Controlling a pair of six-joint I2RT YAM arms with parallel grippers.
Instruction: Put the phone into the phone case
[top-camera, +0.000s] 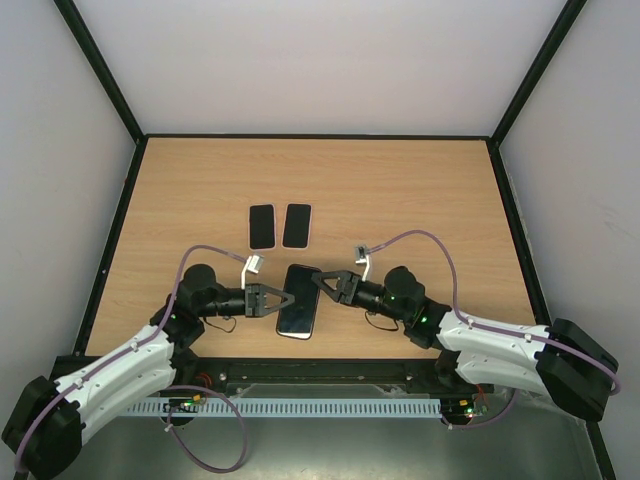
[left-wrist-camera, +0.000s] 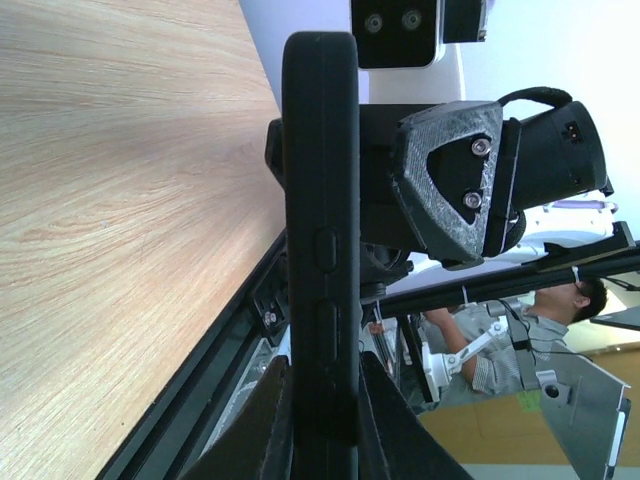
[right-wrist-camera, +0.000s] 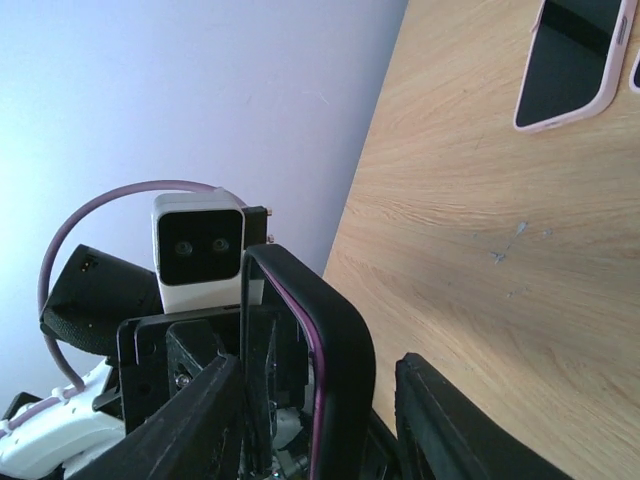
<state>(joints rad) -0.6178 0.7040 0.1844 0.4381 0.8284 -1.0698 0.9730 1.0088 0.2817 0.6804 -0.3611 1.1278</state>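
Your black phone case (top-camera: 298, 312) hangs over the near middle of the wooden table (top-camera: 420, 200), between the two arms. Its long axis runs near to far with a slight lean, and its broad face is turned up. The right wrist view shows a thin purple edge (right-wrist-camera: 318, 400) just inside the case rim. I take that to be the phone sitting in or partly in the case, but you cannot tell from here whether it is fully seated. The left gripper (top-camera: 285, 300) comes in from the left and is clamped across the thickness of the long left edge, its fingers hard against both faces just past the side buttons (left-wrist-camera: 326, 250). The right gripper (top-camera: 325, 282) meets the far right corner from the other side. Its fingers (right-wrist-camera: 215, 410) straddle that end, but they are not biting yet, only bracketing it. Both arms are about equally near, so any press has to go through the case's thickness, squeezing the phone in against the left arm's hold. Farther out, two dark handsets (top-camera: 262, 226) lie flat side by side, well apart from the grippers.
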